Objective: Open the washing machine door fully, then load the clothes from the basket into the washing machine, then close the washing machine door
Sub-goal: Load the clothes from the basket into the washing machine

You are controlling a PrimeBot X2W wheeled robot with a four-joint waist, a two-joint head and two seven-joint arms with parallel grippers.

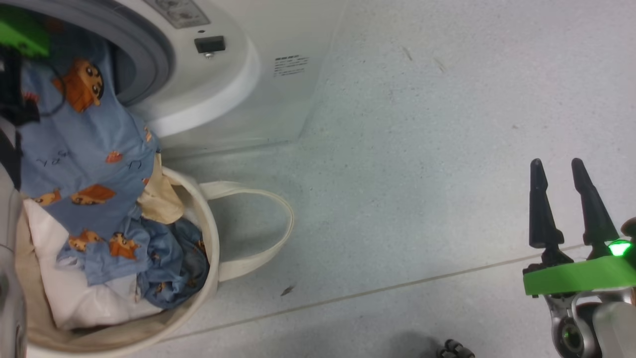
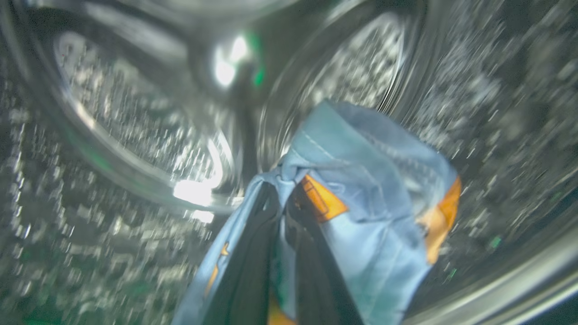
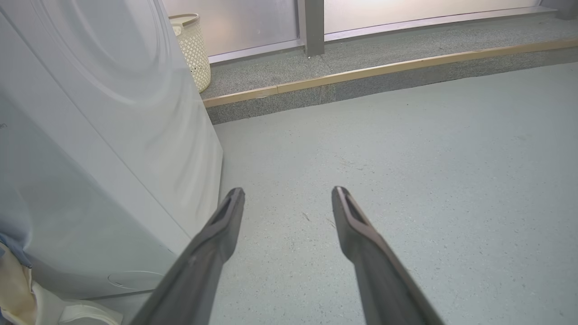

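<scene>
- Now deep inside the washing machine (image 1: 223, 89), the left gripper (image 2: 282, 198) has its fingers (image 2: 253, 257) pinched shut on a fold of a light blue bear-print garment (image 2: 361, 189), with the perforated steel drum (image 2: 135, 117) all around it.
- From the head view, that garment's long axis runs from the drum mouth out over the grey rubber ring (image 1: 154, 54) and down into the basket (image 1: 211, 238). Its lower end lies on the pile there, so most of the cloth hangs behind the fingers, outside the machine.
- By this reading, loading is under way and the next pull must go further into the drum to bring the tail over the ring.
- The left arm is the one at the work. The right gripper (image 1: 556, 169) hovers over the bare floor (image 1: 422, 149), well apart from basket and machine, its fingers spread wide and holding nothing.
- More blue clothes (image 1: 169, 268) and a plain white bundle (image 1: 64, 293) sit in the basket, whose loop handle (image 1: 278, 209) lies on the floor.
- Motion blur smears the drum view, so how much cloth is already inside is hard to make out. The basket's left side is cut off.
</scene>
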